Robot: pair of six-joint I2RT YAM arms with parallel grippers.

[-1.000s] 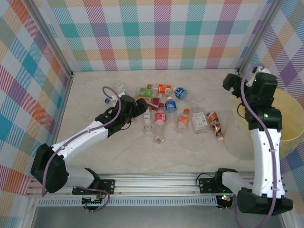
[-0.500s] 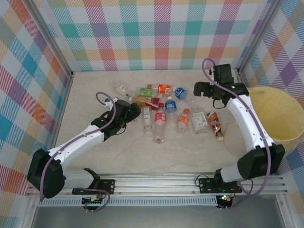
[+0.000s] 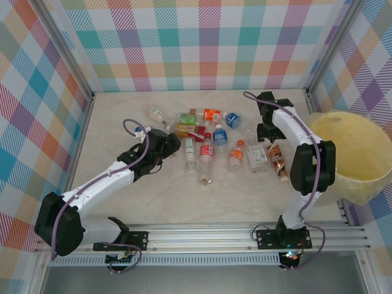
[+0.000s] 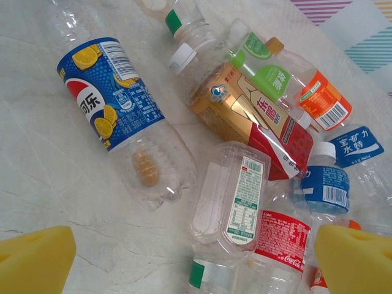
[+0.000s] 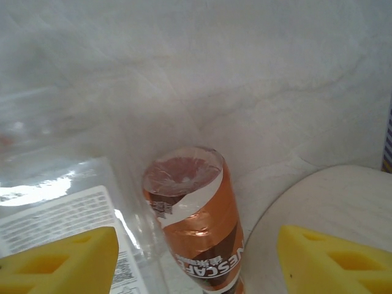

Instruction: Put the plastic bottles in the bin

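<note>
Several plastic bottles (image 3: 206, 149) lie scattered across the middle of the table. My right gripper (image 3: 267, 131) hangs over a brown-orange labelled bottle (image 5: 199, 226), base towards the camera. Its yellow fingertips (image 5: 61, 263) stand on either side of the bottle with a gap on both sides, so it is open. My left gripper (image 3: 173, 143) is open at the left of the pile. Its pads (image 4: 33, 257) straddle a clear bottle with a white and green label (image 4: 236, 196) and a red-labelled cola bottle (image 4: 282, 239). The pale yellow bin (image 3: 367, 174) stands at the right.
A flat clear bottle with a white label (image 5: 55, 214) lies against the brown one's left side. A blue-labelled bottle (image 4: 113, 92) and a gold and red one (image 4: 251, 116) lie beyond my left pads. Checked walls (image 3: 208, 43) close the back and sides.
My right arm has swung left from above the bin and come down over the brown bottle, its jaws narrowing. The left gripper drew back slightly to the left, staying open.
</note>
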